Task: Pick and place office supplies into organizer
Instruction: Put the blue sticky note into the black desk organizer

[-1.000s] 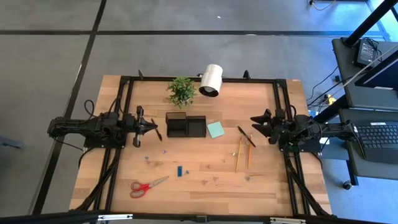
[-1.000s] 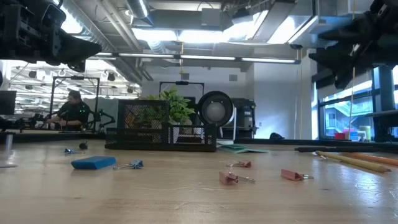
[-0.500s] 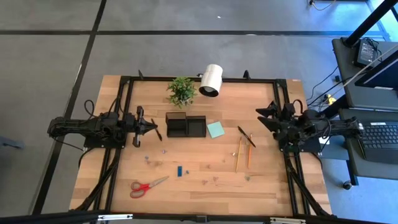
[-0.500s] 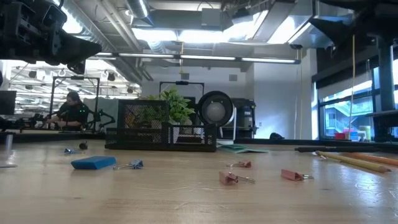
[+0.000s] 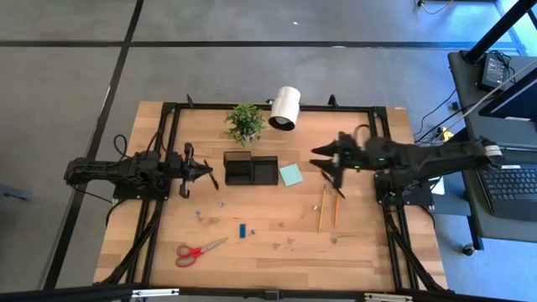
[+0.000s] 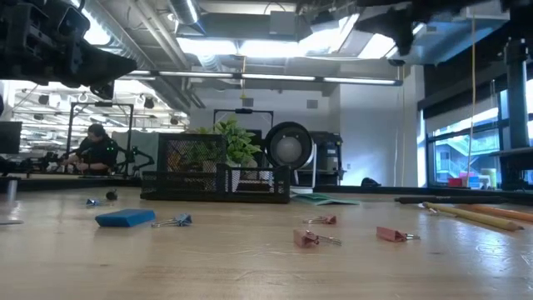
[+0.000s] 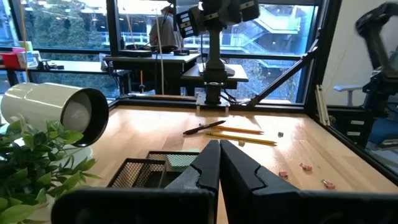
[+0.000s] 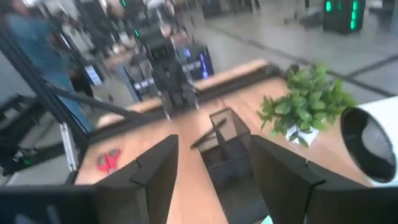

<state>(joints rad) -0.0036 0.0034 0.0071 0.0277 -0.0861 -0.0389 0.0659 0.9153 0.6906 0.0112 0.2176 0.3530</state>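
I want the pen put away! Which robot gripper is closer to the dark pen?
The right gripper is closer, hovering open just beside the dark pen. The left gripper waits shut, far across the organizer.

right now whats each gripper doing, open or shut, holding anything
Left gripper: shut, holding nothing, beside the organizer.
Right gripper: open, empty, above the dark pen.

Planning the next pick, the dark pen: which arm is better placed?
Right. Its open right gripper hangs over the dark pen, while the shut left gripper waits beyond the organizer.
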